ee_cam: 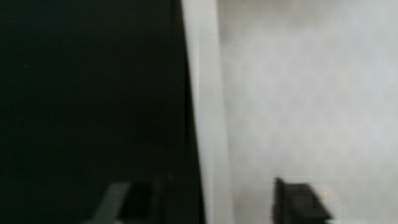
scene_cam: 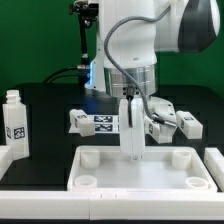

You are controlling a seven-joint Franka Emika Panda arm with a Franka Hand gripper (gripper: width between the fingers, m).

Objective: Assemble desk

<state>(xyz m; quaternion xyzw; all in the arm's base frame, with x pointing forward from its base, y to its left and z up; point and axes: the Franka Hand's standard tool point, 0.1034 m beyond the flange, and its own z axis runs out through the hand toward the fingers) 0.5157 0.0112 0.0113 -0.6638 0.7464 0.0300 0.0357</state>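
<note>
**Desk top, gripper astride far rim**

Nearest: top [scene_cam: 140,187], a white rimmed tray with round corner sockets, flat on the black table [scene_cam: 45,130] at lower centre. Gripper [scene_cam: 132,150] points straight down over the middle of the top's far rim. In the wrist view the fingertips [ee_cam: 299,195] stand moderately apart, the rim edge between them with a gap either side, nothing gripped. Behind: one leg [scene_cam: 14,115] upright at far left, other legs [scene_cam: 185,122] lying flat, marker board [scene_cam: 103,122] among them. The arm [scene_cam: 135,45] hides the ground behind.
</note>
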